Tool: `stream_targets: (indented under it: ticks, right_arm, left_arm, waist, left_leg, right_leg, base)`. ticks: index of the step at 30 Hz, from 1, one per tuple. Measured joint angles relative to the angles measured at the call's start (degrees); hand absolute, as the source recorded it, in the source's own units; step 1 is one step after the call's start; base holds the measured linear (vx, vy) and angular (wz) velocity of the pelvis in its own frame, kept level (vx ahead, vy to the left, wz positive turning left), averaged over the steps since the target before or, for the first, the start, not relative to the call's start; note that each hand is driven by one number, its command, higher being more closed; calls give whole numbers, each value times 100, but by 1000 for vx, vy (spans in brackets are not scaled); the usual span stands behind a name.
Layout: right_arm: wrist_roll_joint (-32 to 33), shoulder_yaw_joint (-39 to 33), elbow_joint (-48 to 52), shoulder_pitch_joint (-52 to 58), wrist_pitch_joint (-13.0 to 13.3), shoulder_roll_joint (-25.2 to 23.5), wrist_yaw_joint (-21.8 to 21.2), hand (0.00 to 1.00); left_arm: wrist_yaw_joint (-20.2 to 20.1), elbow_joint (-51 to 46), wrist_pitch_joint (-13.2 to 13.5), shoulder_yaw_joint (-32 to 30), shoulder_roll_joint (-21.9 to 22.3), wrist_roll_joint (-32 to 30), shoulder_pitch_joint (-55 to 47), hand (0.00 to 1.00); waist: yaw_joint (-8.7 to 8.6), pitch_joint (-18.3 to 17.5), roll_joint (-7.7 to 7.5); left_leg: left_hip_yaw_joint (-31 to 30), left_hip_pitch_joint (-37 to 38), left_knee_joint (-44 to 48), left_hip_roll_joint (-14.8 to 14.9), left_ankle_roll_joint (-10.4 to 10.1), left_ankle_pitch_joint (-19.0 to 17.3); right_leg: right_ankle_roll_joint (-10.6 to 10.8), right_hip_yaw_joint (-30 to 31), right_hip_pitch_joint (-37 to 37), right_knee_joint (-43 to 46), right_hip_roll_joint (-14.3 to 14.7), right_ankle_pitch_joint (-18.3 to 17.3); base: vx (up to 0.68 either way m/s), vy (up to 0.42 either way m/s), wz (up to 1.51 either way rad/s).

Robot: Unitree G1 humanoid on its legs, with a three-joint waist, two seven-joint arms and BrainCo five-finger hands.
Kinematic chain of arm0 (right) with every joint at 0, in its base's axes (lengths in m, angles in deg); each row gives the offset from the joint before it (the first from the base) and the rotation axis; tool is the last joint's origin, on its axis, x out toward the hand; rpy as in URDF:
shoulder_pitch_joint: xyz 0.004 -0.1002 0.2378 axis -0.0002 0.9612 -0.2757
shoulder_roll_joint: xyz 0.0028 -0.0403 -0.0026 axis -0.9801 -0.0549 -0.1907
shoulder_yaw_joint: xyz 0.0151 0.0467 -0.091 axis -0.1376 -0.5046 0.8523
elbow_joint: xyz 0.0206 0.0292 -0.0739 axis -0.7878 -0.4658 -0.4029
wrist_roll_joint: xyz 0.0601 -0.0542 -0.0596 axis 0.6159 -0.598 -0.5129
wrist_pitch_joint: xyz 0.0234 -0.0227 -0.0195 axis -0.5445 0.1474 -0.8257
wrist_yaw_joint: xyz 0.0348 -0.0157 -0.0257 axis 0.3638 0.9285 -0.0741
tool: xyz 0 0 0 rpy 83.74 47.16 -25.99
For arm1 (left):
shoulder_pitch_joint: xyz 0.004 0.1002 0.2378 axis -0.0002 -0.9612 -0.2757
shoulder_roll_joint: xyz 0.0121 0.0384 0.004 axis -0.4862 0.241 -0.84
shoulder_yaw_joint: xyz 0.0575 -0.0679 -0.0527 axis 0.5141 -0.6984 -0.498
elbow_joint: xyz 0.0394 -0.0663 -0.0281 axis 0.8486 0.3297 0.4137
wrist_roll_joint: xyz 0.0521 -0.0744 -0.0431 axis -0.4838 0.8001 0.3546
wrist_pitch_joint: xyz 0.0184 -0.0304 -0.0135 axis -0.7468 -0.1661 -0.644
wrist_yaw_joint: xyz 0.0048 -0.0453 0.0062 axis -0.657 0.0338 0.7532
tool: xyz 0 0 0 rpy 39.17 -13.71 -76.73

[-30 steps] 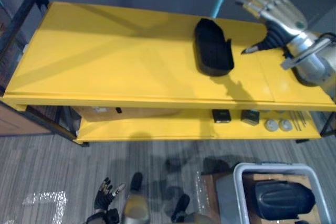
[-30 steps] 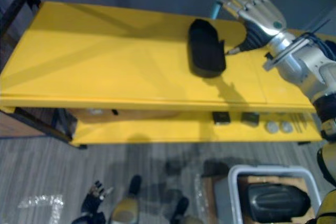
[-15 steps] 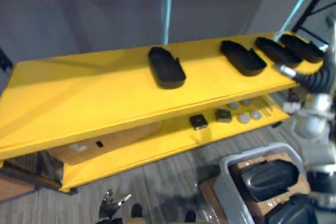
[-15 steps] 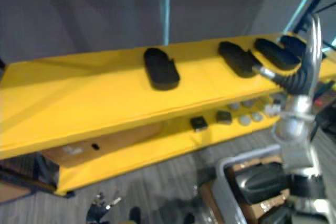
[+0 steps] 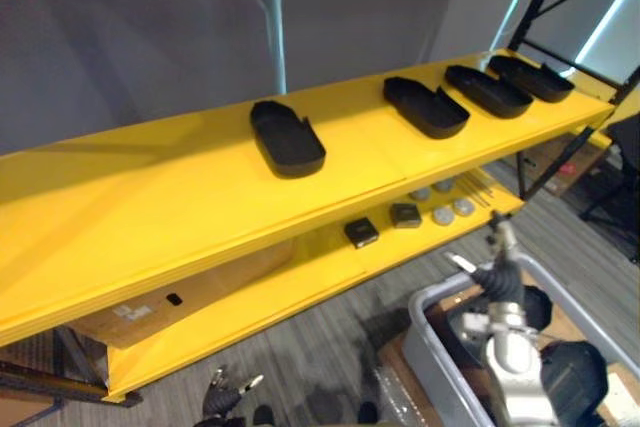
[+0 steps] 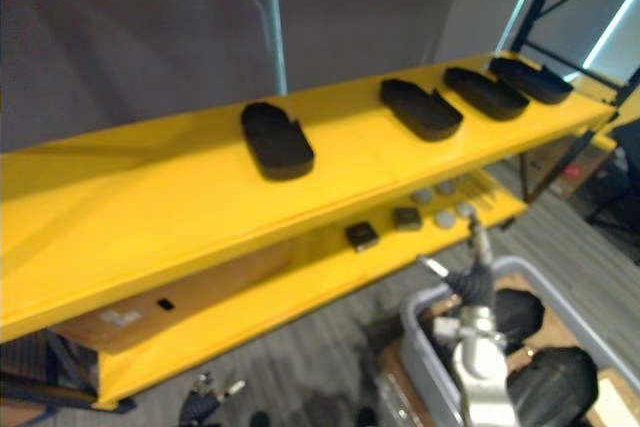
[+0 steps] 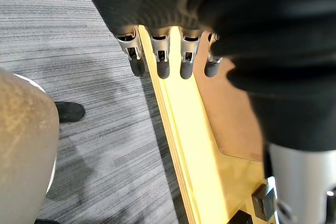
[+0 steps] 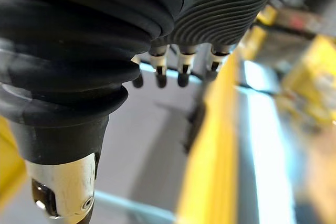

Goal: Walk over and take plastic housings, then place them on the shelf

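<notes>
Yellow shelf point(image 5: 190, 212) held four housings point(image 5: 287, 137); the right robot hand point(image 5: 497, 265), open and empty, had dropped to the grey bin point(image 5: 425, 325), likely for another.

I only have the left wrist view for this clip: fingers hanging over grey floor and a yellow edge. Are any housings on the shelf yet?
Observer: Yes. Four black plastic housings lie in a row on the top board of the yellow shelf.
Operator: Is the right hand carrying one?
Observer: No. The right hand is open and empty, held upright in front of the shelf, above the grey bin.
Operator: Is anything in that bin?
Observer: At least two black housings lie inside it.
</notes>
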Motion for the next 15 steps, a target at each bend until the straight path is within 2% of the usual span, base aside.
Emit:
stream_targets:
  ticks: [5,8,10,12,15]
  right_arm:
    - [-3,462,-684,-11,61,-2,-870,0]
    - [247,641,-1105,-51,-20,3,-1365,0]
    - [300,755,-1701,-148,-201,-11,-1515,0]
    - [307,724,-2411,-187,-555,-53,-1479,0]
    - [435,527,-3283,-195,-838,-220,-1367,0]
  left_arm:
    - [69,88,-91,-11,25,3,62,0]
    - [66,204,-204,-101,34,4,149,0]
    - [66,300,-299,-141,46,6,225,0]
    - [71,310,-323,-162,64,2,235,0]
    - [76,322,-350,-175,85,4,257,0]
  waist:
    - [26,0,18]
    - [38,0,17]
    - [44,8,23]
    - [43,45,56]
    - [45,72,76]
  left_leg:
    - [-11,80,0,-27,13,-82]
    - [-20,95,-1,-42,15,-113]
    - [-26,149,0,-60,8,-127]
    - [-57,198,-1,-91,23,-160]
    - [-133,198,-1,-107,25,-163]
  right_leg:
    - [29,-18,74,72,-31,-96]
    - [39,-32,104,79,-44,-130]
    - [55,-55,143,84,-61,-150]
    - [75,-122,212,105,-94,-192]
    - [69,-191,249,119,-104,-222]
  base:
    - [64,9,2]
    - [65,9,3]
    - [106,10,6]
    - [80,20,12]
    - [39,6,13]
